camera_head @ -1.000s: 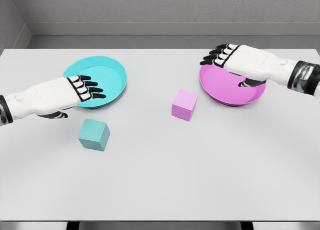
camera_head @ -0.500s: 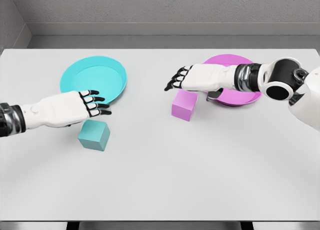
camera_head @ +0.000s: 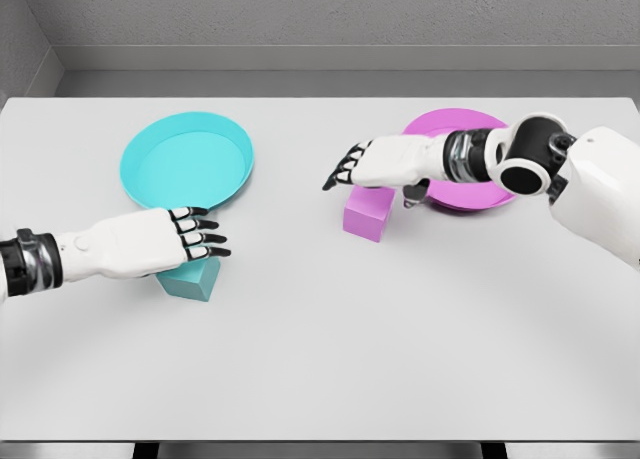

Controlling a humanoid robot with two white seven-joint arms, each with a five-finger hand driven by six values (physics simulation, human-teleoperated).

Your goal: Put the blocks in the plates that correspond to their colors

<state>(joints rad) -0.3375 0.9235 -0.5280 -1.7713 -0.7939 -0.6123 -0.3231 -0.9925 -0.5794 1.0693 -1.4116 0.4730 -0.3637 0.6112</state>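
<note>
**A pretend test room made by a computer**

This is a test room for a robot, not a home or a shop. Everything looks smooth and too clean, like a video game. A big white table [camera_head: 330, 359] fills the view. Behind it is a bare grey wall [camera_head: 330, 14], far past both hands.

The things on the table are simple, like toys. Just beyond the left hand [camera_head: 150, 241] sits a teal plate [camera_head: 150, 139], and a teal block [camera_head: 195, 279] peeks out under that hand. Behind the right hand [camera_head: 385, 164] is a pink plate [camera_head: 470, 194]. A pink block [camera_head: 368, 214] sits right below that hand.
</note>
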